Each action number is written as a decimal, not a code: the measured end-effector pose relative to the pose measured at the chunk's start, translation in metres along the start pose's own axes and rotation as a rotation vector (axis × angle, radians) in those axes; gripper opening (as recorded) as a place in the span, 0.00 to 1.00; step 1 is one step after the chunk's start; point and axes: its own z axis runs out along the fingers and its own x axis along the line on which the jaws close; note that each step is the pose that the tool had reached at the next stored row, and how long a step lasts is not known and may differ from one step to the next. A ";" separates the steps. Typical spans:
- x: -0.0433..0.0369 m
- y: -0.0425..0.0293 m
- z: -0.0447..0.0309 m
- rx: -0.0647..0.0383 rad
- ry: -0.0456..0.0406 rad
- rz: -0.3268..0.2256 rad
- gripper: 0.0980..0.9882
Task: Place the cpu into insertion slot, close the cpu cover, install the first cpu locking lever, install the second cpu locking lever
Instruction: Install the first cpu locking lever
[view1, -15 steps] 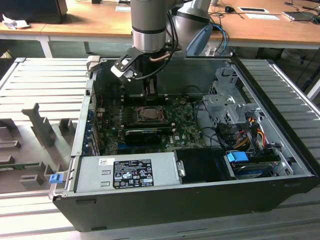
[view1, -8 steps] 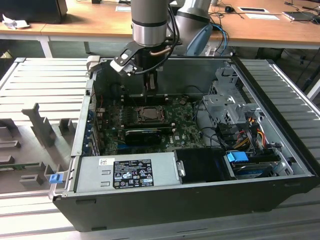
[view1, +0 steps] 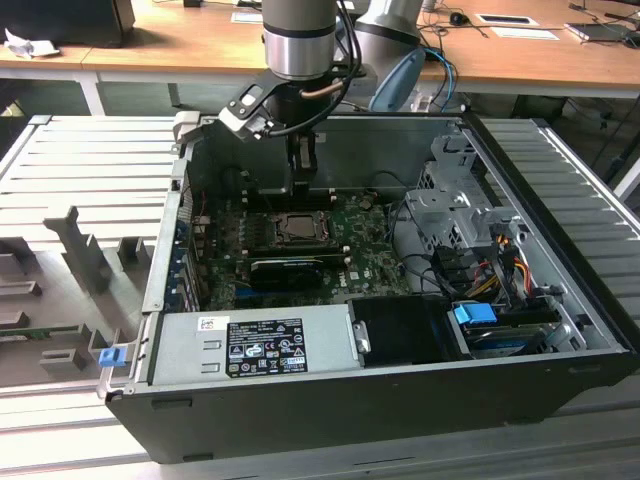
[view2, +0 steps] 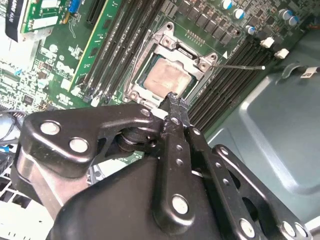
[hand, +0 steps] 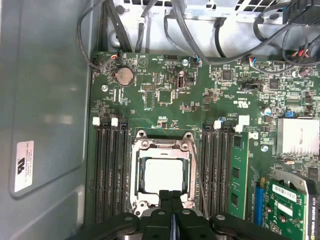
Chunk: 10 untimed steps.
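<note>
The big black case (view1: 380, 410) lies open on top. Inside it, in the exterior view, there is one green board (view1: 370, 255), one grey power box (view1: 250, 345) in the near corner on the exterior view's left, and one long black card (view1: 290, 270) lying on the board. A metal cage (view1: 450, 200) and a bunch of wires (view1: 500, 260) fill the side on the exterior view's right.

The insertion slot (hand: 145, 135) sits on the board, just past the card in the exterior view. One cpu (hand: 162, 175) lies flat inside it. One cover (hand: 136, 172) is down over the slot, and the pale face of the cpu shows through its square window. One thin lever (view2: 240, 65) sticks out sideways from a corner of the slot, over the long black slots beside it.

The gripper (hand: 171, 195) hangs low inside the case, some way above the insertion slot. Its two fingers (hand: 165, 200) are pressed together, and I see nothing between them. The tips are well above the rim of the cover. They do not touch it.

Rows of long black slots run along both sides of the insertion slot. One green stick (hand: 237, 175) stands in one of them. One round silver battery (hand: 124, 76) sits on the board, away from the slot.
</note>
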 end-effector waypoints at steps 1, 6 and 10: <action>0.0000 0.0001 -0.0015 0.000 0.0000 0.000 0.01; -0.0001 0.0002 -0.0042 -0.001 0.0031 -0.054 0.01; -0.0001 0.0002 -0.0042 -0.002 0.0076 -0.166 0.01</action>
